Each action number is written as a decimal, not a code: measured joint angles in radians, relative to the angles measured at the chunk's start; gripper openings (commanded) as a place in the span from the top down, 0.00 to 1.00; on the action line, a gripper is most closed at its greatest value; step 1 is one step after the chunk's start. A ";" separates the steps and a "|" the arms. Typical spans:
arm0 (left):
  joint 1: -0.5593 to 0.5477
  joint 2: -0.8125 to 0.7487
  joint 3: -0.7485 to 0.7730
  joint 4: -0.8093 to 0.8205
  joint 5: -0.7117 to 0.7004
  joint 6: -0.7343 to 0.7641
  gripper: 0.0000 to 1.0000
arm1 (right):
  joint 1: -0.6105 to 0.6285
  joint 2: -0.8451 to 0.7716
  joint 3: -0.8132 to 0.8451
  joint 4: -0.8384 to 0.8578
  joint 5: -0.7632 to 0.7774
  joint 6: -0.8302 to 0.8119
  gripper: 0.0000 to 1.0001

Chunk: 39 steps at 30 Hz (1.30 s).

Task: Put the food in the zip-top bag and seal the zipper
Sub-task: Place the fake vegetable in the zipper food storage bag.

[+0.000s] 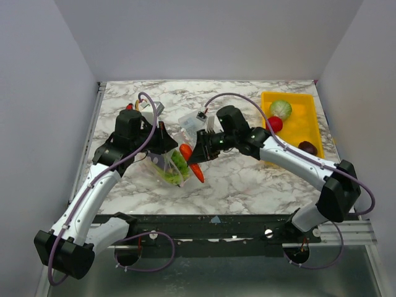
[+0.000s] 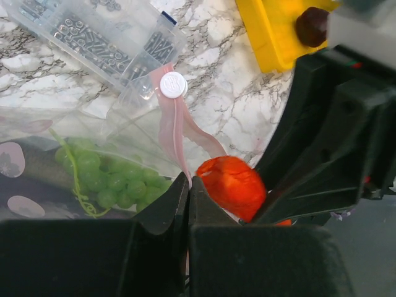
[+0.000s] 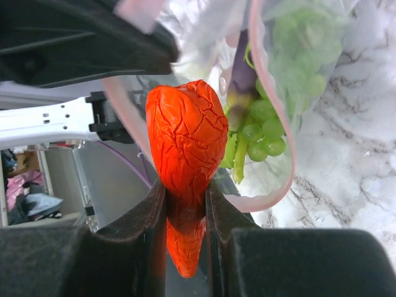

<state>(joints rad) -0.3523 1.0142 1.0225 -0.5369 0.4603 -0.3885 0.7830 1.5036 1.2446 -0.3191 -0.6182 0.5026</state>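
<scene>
My left fingers (image 2: 187,185) shut tight on pink zipper (image 2: 176,133), holding bag (image 1: 168,166) mouth open. Grapes (image 2: 117,179), pods (image 3: 238,151) inside bag. Clear box (image 2: 93,37) of screws behind it. My right fingers (image 1: 199,154) squeeze orange food (image 3: 185,136), right at bag mouth. Far right on desk (image 1: 247,179): yellow tray (image 1: 306,117) with cabbage (image 1: 281,109), red fruit (image 1: 275,124), dark piece (image 1: 307,148).

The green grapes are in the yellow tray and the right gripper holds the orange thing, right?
Not quite. The green grapes are inside the clear bag, not in the yellow tray; the right wrist view shows them there. The right gripper does hold the orange thing.
</scene>
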 measured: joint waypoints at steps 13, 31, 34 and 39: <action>0.005 -0.014 -0.012 0.031 0.012 0.000 1.00 | 0.026 0.228 0.224 -0.108 0.085 0.095 0.95; 0.005 -0.031 -0.023 0.040 0.012 0.000 1.00 | 0.089 0.355 0.264 -0.152 0.253 0.116 0.52; 0.005 -0.031 -0.024 0.039 0.012 0.000 1.00 | 0.095 0.322 0.212 -0.135 0.277 0.113 0.52; 0.005 -0.031 -0.024 0.039 0.012 0.000 1.00 | 0.113 0.267 0.151 -0.102 0.311 0.097 0.51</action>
<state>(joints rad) -0.3470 0.9836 0.9985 -0.4976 0.4721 -0.3885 0.8959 1.7706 1.3960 -0.4213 -0.3073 0.5999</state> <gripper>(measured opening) 0.009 0.485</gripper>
